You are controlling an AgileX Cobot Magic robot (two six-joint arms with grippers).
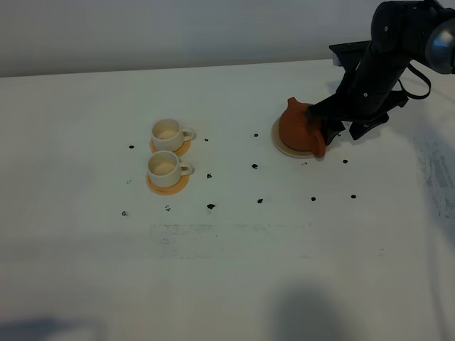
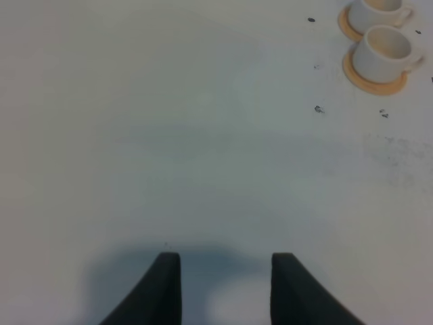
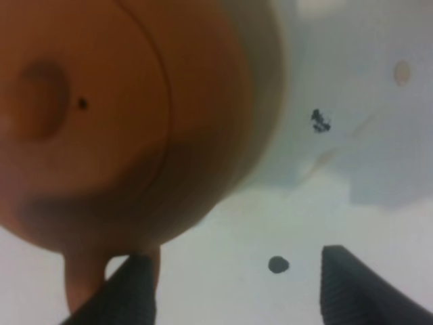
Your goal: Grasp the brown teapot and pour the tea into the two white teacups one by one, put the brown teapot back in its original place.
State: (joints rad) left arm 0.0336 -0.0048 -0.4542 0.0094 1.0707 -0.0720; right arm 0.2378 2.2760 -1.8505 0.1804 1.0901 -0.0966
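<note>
White matte table (image 1: 227, 277) fills most of the view, plain pale grey wall (image 1: 178, 28) behind its far edge, small black marks (image 1: 210, 206) scattered mid-surface, faint grey scuffed strip (image 1: 199, 231) nearer the front, diffuse light, blurry dark shadow (image 1: 313, 312) at the near edge.

On the white table (image 1: 234, 284), a far orange-tan coaster (image 1: 183, 150) and a near orange-tan coaster (image 1: 173, 189) lie close together left of centre, with small black marks (image 1: 211, 206) scattered toward the right edge.
</note>
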